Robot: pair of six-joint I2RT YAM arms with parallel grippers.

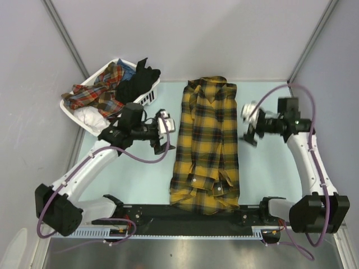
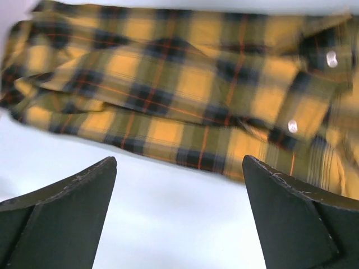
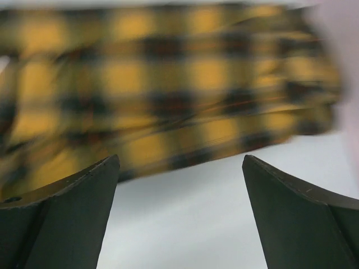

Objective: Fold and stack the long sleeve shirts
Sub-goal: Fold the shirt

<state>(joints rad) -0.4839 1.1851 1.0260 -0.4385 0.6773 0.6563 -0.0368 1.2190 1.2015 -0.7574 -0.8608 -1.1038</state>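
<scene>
mustard-yellow and black plaid cloth shirt (image 1: 205, 145) folded lengthwise | left gripper (image 1: 166, 132), 9 o'clock of it, spread empty | right gripper (image 1: 248, 124), 3 o'clock, spread empty

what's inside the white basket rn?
A red plaid shirt, a black garment and white cloth piled in the basket. Anything beneath them is covered.

Folded shirt: a mustard-yellow and black plaid cloth shirt (image 1: 206, 145) is being displayed flat, folded lengthwise into a narrow strip.
Pose: its collar (image 1: 208, 84) is being pointed at the far edge, the hem bunched at the near edge.
Place: it is being supported mid-way across the pale blue table (image 1: 140, 179).
Unfolded shirt: a red, blue and yellow plaid cloth shirt (image 1: 98, 92) is being kept crumpled in the white slatted plastic basket (image 1: 147, 98).
</scene>
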